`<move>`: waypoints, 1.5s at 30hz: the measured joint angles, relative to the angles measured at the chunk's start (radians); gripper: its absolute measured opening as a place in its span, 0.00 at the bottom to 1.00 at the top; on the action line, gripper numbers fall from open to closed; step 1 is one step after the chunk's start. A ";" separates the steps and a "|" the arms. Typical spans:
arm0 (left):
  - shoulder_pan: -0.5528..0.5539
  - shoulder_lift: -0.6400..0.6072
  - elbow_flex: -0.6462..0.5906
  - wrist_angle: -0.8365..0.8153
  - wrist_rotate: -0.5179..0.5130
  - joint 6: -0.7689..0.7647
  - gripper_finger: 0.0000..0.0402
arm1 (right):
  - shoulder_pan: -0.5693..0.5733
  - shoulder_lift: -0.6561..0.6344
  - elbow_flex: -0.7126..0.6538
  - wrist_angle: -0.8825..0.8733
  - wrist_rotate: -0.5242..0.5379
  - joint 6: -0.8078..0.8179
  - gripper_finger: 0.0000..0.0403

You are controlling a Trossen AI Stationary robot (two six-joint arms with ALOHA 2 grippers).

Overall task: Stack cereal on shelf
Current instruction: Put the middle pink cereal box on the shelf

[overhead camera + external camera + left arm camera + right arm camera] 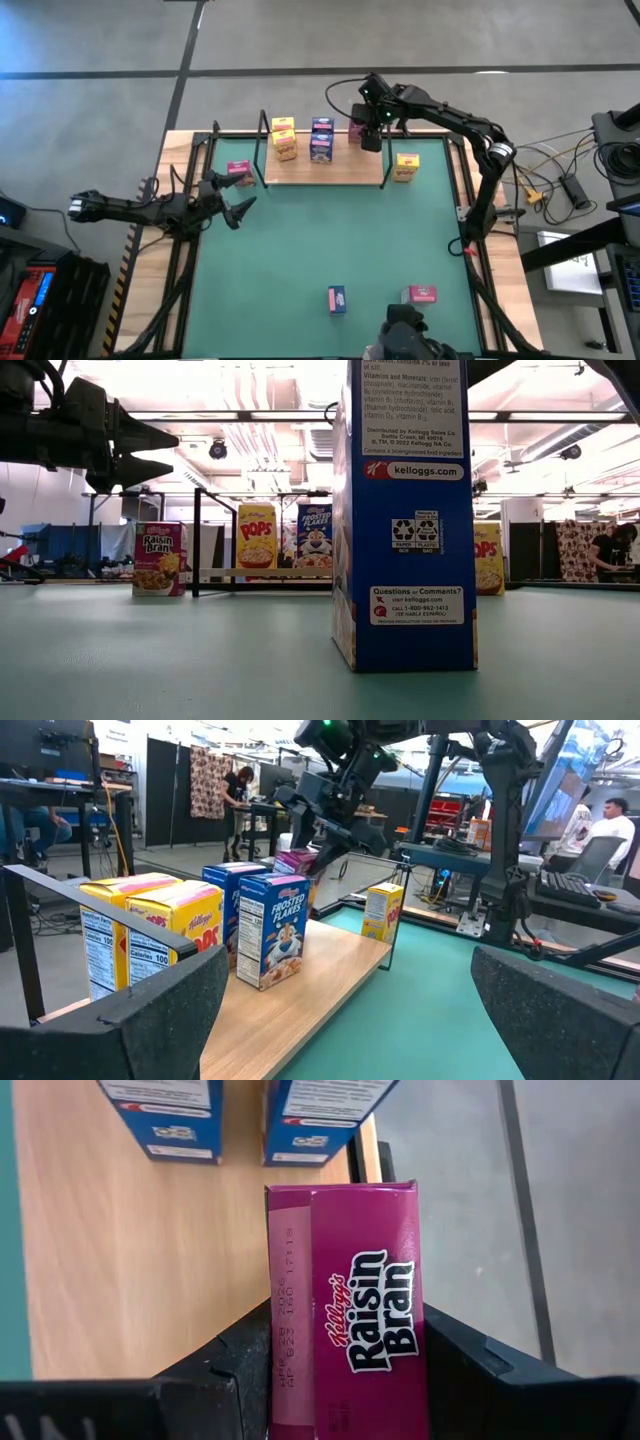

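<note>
The shelf (pixel 325 170) is a light wood board at the far side of the green mat. On it stand yellow cereal boxes (pixel 284 138) and blue ones (pixel 322 140). My right gripper (pixel 370 128) reaches in over the shelf's far right part, shut on a pink Raisin Bran box (pixel 350 1310). Other cereal boxes stand on the mat: pink (pixel 238 170) left of the shelf, yellow (pixel 406 167) to its right, and blue (pixel 337 299) and pink (pixel 420 294) near the front edge. My left gripper (pixel 238 207) waits open at the mat's left, pointing level toward the shelf. My right gripper pinches the pink box between its two fingers (pixel 225 1365), one on the narrow side (pixel 290 1380) and one on the opposite side. The fingers slant down from above and from the far right. The box hangs over the board, just inside the far edge; its lower end is hidden.
Thin black wire uprights (pixel 262 140) stand at the shelf's ends. In the low view the front blue box (pixel 405 510) fills the middle. Cables (pixel 560 180) lie off the table's right. People sit and stand in the room beyond (pixel 610 825).
</note>
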State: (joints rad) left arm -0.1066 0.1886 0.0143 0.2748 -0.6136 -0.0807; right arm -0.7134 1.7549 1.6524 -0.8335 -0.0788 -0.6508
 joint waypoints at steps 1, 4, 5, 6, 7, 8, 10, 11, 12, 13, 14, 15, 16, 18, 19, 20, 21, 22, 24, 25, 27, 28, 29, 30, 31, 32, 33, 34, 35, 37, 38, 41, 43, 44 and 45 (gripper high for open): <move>0.000 0.000 0.000 0.000 0.000 0.000 1.00 | -0.001 0.002 0.000 0.002 0.001 -0.002 0.45; 0.000 0.000 0.000 0.000 0.000 0.000 1.00 | -0.006 0.011 0.000 0.006 0.000 -0.006 0.45; 0.000 0.000 0.000 0.000 0.000 0.000 1.00 | -0.008 0.014 0.000 0.009 -0.002 -0.010 0.45; 0.000 0.000 0.000 0.000 0.000 0.000 1.00 | -0.009 0.017 0.000 0.008 -0.003 -0.016 0.45; 0.000 0.000 0.000 0.000 0.000 0.000 1.00 | -0.009 0.021 0.000 0.008 -0.006 -0.017 0.45; 0.000 0.000 0.000 0.000 0.000 0.000 1.00 | -0.009 0.023 0.000 0.009 -0.008 -0.018 0.45; 0.000 0.000 0.000 0.000 0.000 0.000 1.00 | -0.010 0.029 0.002 0.009 -0.008 -0.021 0.45; 0.000 0.000 0.000 0.000 0.000 0.000 1.00 | -0.011 0.032 0.002 0.011 -0.008 -0.027 0.45; 0.000 0.000 0.000 0.000 0.000 0.000 1.00 | -0.012 0.034 0.003 0.011 -0.008 -0.035 0.45; 0.000 0.000 0.000 0.000 0.000 0.000 1.00 | -0.012 0.035 0.003 0.011 -0.008 -0.041 0.45; 0.000 0.000 0.000 0.000 0.000 0.000 1.00 | -0.012 0.035 0.003 0.011 -0.008 -0.041 0.45; 0.000 0.000 0.000 0.000 0.000 0.000 1.00 | -0.012 0.035 0.003 0.011 -0.009 -0.041 0.45; 0.000 0.000 0.000 0.000 0.000 0.000 1.00 | -0.012 0.035 0.003 0.011 -0.009 -0.041 0.45; 0.000 0.000 0.000 0.000 0.000 0.000 1.00 | -0.012 0.035 0.003 0.010 -0.010 -0.041 0.45; 0.000 0.000 0.000 0.000 0.000 0.000 1.00 | -0.013 0.035 0.003 0.010 -0.010 -0.041 0.45; 0.000 0.000 0.000 0.000 0.000 0.000 1.00 | -0.014 0.035 0.003 0.010 -0.010 -0.040 0.45; 0.000 0.000 0.000 0.000 0.000 0.000 1.00 | -0.014 0.035 0.003 0.009 -0.010 -0.040 0.46; 0.000 0.000 0.000 0.000 0.000 0.000 1.00 | -0.014 0.035 0.003 0.007 -0.010 -0.041 0.46; 0.000 0.000 0.000 0.000 0.000 0.000 1.00 | -0.014 0.035 0.003 0.001 -0.010 -0.041 0.49; 0.000 0.000 0.000 0.000 0.000 0.000 1.00 | -0.014 0.035 0.003 -0.002 -0.010 -0.041 0.50; 0.000 0.000 0.000 0.000 0.000 0.000 1.00 | -0.014 0.035 0.003 -0.003 -0.010 -0.041 0.53; 0.000 0.000 0.000 0.000 0.000 0.000 1.00 | -0.014 0.035 0.003 -0.003 -0.010 -0.041 0.54; 0.000 0.000 0.000 0.000 0.000 0.000 1.00 | -0.014 0.035 0.003 -0.005 -0.010 -0.041 0.56; 0.000 0.000 0.000 0.000 0.000 0.000 1.00 | -0.014 0.035 0.003 -0.006 -0.010 -0.041 0.57; 0.000 0.000 0.000 0.000 0.000 0.000 1.00 | -0.014 0.035 0.003 -0.006 -0.010 -0.041 0.59; 0.000 0.000 0.000 0.000 0.000 0.000 1.00 | -0.014 0.035 0.003 -0.006 -0.010 -0.041 0.60; 0.000 0.000 0.000 0.000 0.000 0.000 1.00 | -0.013 0.035 0.003 -0.006 -0.010 -0.041 0.61; 0.000 0.000 0.000 0.000 0.000 0.000 1.00 | -0.013 0.035 0.003 -0.006 -0.010 -0.041 0.63; 0.000 0.000 0.000 0.000 0.000 0.000 1.00 | -0.013 0.035 0.003 -0.006 -0.010 -0.041 0.64; 0.000 0.000 0.000 0.000 0.000 0.000 1.00 | -0.013 0.035 0.003 -0.007 -0.010 -0.041 0.67; 0.000 0.000 0.000 0.000 0.000 0.000 1.00 | -0.013 0.035 0.003 -0.007 -0.010 -0.041 0.68; 0.000 0.000 0.000 0.000 0.000 0.000 1.00 | -0.012 0.034 0.003 -0.007 -0.010 -0.041 0.71; 0.000 0.000 0.000 0.000 0.000 0.000 1.00 | -0.011 0.033 0.003 -0.007 -0.010 -0.045 0.74; 0.000 0.000 0.000 0.000 0.000 0.000 1.00 | -0.011 0.033 0.003 -0.007 -0.009 -0.047 0.75; 0.000 0.000 0.000 0.000 0.000 0.000 1.00 | -0.011 0.033 0.003 -0.007 -0.008 -0.048 0.76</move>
State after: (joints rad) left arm -0.1069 0.1885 0.0143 0.2748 -0.6133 -0.0807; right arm -0.7246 1.7878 1.6554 -0.8406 -0.0870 -0.6987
